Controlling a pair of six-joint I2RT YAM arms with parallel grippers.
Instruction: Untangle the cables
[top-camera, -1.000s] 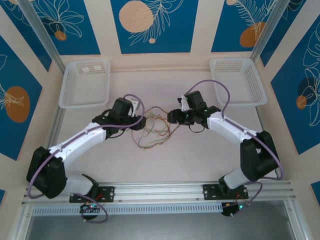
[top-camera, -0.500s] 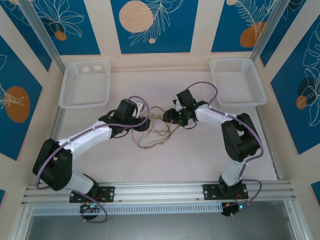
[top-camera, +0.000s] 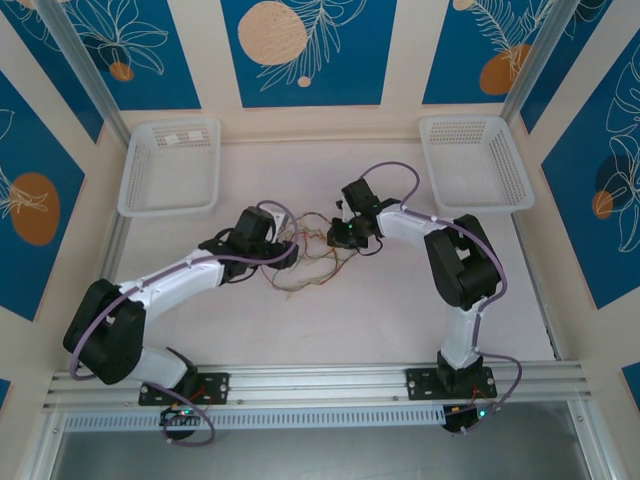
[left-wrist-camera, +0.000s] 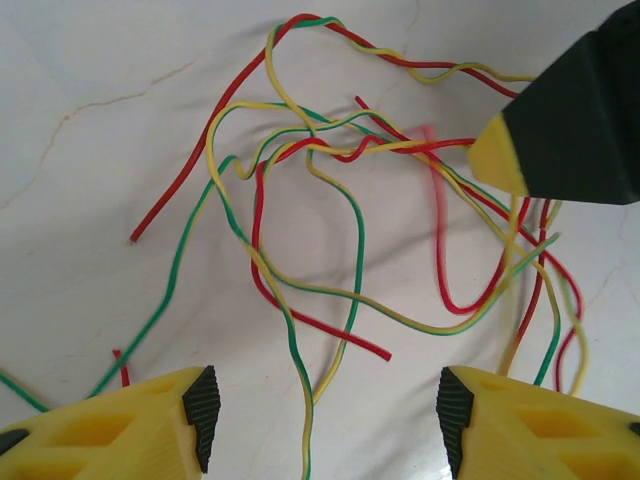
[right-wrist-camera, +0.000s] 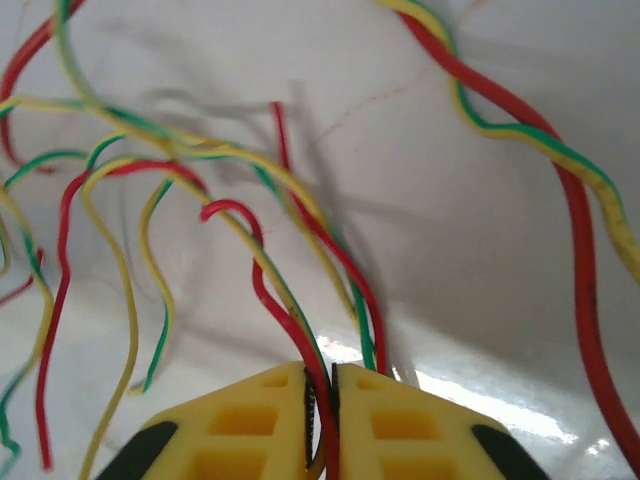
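The right gripper (right-wrist-camera: 320, 392) has its two yellow fingers pressed together, pinching a red strand of the cables (right-wrist-camera: 190, 190). A green and a yellow strand run in close beside the pinch. The rest of the tangle fans out ahead of its fingertips and off to their left, lying loosely over the pale table (right-wrist-camera: 440, 210). The left gripper (left-wrist-camera: 325, 405) has its fingers spread wide. A green and a yellow strand pass through the gap between them, touching neither pad. The knot of red, green and yellow loops lies just ahead of its fingertips. Beyond the knot, ahead and to the right, the right gripper's yellow tip meets the strands. From above, the two grippers face each other with the tangle between them.
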